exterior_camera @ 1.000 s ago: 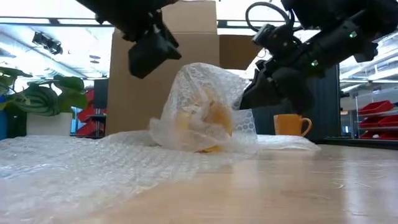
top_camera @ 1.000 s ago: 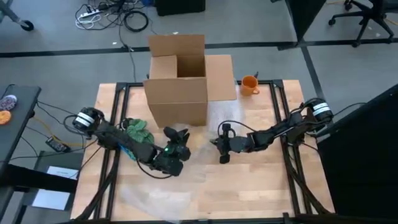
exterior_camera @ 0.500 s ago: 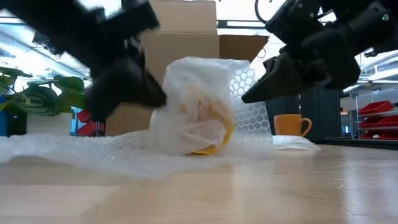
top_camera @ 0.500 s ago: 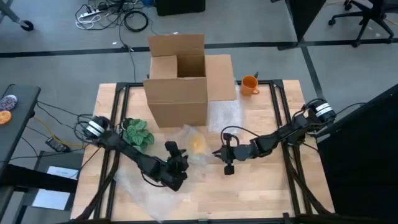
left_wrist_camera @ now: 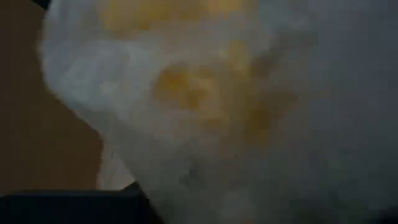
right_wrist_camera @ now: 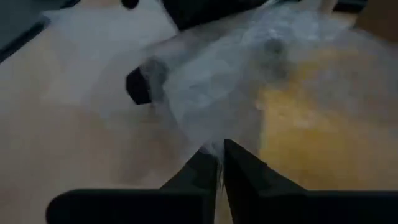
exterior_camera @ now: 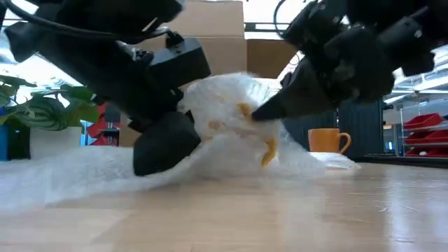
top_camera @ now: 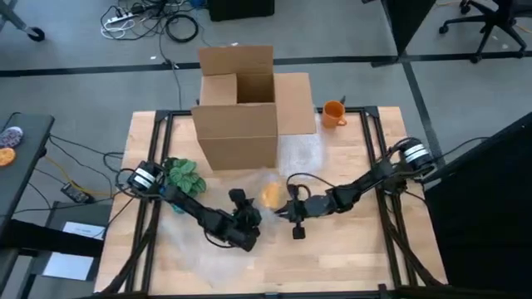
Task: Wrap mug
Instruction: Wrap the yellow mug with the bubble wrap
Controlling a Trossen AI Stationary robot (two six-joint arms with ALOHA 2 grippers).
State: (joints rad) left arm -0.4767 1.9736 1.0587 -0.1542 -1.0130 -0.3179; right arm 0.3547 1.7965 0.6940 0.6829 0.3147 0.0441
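A yellow mug (top_camera: 270, 194) lies on the table's middle under a sheet of clear bubble wrap (exterior_camera: 231, 119), which covers it in a mound; yellow shows through in the right wrist view (right_wrist_camera: 311, 118). My right gripper (right_wrist_camera: 219, 163) is just right of the mug, shut on the wrap. My left gripper (top_camera: 247, 223) is at the mug's near left side, low against the wrap (left_wrist_camera: 205, 112). The mound fills the left wrist view. My right gripper pinches a bunched bit of the bubble wrap (right_wrist_camera: 216, 148) between its two fingertips, beside the mug's right side. The fingers come from the table's right, slanting down (exterior_camera: 269, 110). The wrap runs from the pinch up over the mug.
An open cardboard box (top_camera: 238, 104) stands at the table's far middle, with an orange mug (top_camera: 332, 112) to its right. A green plant (top_camera: 184, 175) sits at the left. Loose bubble wrap (exterior_camera: 63, 175) spreads over the near left of the table.
My left gripper has gone toward the near edge, then right, close up to the mug. My right gripper has come down and left toward the mug. The wrap, which stood tall and loose over the mug, still stands about as high over it.
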